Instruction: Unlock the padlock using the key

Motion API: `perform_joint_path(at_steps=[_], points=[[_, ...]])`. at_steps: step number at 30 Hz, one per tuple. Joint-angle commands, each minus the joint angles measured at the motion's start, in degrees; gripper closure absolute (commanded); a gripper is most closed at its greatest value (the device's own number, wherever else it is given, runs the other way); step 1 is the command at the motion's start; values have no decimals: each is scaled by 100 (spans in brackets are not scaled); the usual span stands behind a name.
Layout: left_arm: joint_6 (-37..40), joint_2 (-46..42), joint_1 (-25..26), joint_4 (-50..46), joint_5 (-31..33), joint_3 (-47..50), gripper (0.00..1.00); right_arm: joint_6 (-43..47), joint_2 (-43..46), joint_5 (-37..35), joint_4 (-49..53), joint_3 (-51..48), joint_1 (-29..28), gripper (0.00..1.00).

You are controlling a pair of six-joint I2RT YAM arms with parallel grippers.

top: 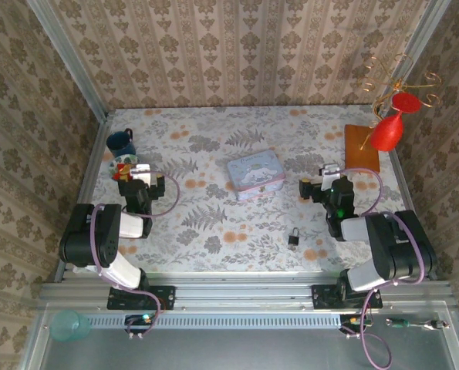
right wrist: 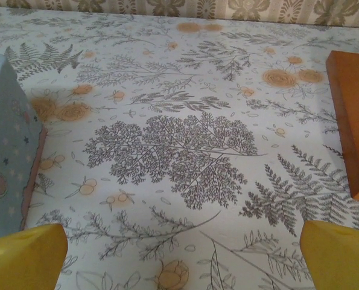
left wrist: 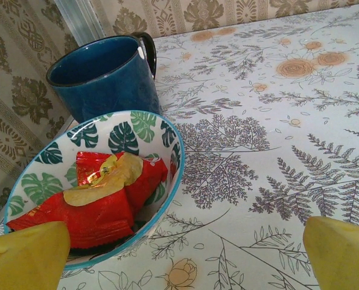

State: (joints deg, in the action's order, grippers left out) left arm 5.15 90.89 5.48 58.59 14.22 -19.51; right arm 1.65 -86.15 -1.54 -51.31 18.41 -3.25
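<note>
- I am holding my left pincer [left wrist: 184, 255] wide open, gripping nothing, its yellow fingertips [left wrist: 25, 257] hovering just beside a leaf-patterned bowl [left wrist: 167, 130] with a red packet [left wrist: 101, 208] in it.
- A blue mug [left wrist: 104, 75] is standing right behind that bowl.
- I am holding my right pincer [right wrist: 182, 254] spread open and empty too, over the bare floral counter [top: 214, 231], between the pastel tin box [top: 255, 175] and a wooden board [right wrist: 351, 109].
- The padlock [top: 295, 238] is lying on the counter near the front edge, closer to my right arm, well apart from both pincers and nearer than the tin box.
- I cannot make out the key; it is too small to tell.
</note>
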Motion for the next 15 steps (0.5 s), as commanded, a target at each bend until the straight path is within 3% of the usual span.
perform_joint_path(at_steps=[1,15], points=[[-102,-105,-48,-71,54,-97,0,-144,-84,-342,-37,293,41,0],[-102,-99,-49,-75,48,-97,0,-314,-140,-540,217,473,114,0]])
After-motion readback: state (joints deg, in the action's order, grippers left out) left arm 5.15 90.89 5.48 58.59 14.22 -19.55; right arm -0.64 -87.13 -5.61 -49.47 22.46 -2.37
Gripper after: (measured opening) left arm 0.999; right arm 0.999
